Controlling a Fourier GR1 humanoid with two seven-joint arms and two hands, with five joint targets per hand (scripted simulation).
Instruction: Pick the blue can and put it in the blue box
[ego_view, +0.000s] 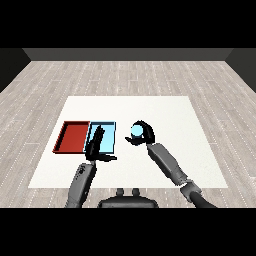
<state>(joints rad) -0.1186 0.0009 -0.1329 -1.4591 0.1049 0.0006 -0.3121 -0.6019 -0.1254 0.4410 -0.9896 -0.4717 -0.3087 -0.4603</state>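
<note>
The white tabletop (165, 165) fills the middle of the frame, set on a pale plank floor (125, 75) that runs to a dark wall near the upper edge of the scene. At centre left lie two shallow trays side by side, touching along their long edges: the red tray (73, 136) on the left and the light blue tray (109, 135) just to its right.

The right hand (145, 134) sits a little right of the frame's centre, near the blue tray's right edge but apart from it. Its fingers (148, 128) and thumb curl round the blue can (135, 131), which shows as a pale blue rounded shape between them, held above the tabletop and outside both trays. The grey right forearm (167, 162) slants down from the hand to the lower right corner.

The left hand (95, 145) lies over the lower left part of the blue tray, with its fingers stretched out straight and close together, pointing toward the upper part of the frame, and its thumb (107, 158) sticking out to the right across the tray's lower edge. It holds nothing. Whether it touches the tray or hangs above it cannot be told. The grey left forearm (82, 182) runs down from it toward the lower left.
</note>
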